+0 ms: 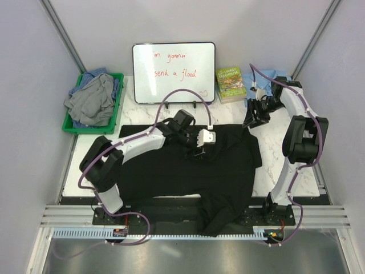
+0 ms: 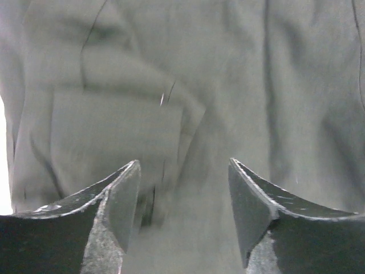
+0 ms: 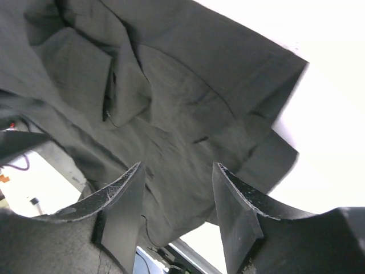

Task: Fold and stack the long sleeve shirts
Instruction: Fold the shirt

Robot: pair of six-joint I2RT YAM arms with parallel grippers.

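1. The black shirt [image 1: 171, 171] lies spread on the surface [image 1: 279, 165] in the middle of the top view. It is wrinkled, and one part hangs over the near edge at the lower middle of the frame. I see no clean fold on it yet.
2. Your left pincer [image 1: 201, 152] hovers over the upper middle of this shirt. In the left wrist view its fingers [image 2: 117, 205] are spread, with nothing between them and only dark fabric below.
3. Your right pincer [image 1: 250, 121] is at the upper right corner of the shirt. Its fingers [image 3: 236, 211] are also spread and hold nothing. A corner of the fabric lies under them.
4. The green bin [image 1: 118, 80] at the upper left holds a grey shirt [image 1: 94, 100] and a blue shirt [image 1: 91, 76], both crumpled. A light blue cloth [image 1: 278, 74] lies at the upper right behind the right arm. I cannot tell whether it is a shirt.
5. In my judgement the task is near its beginning. No stack is visible, and the first shirt is only laid out. You have to fold it, then fold the others and stack them all.
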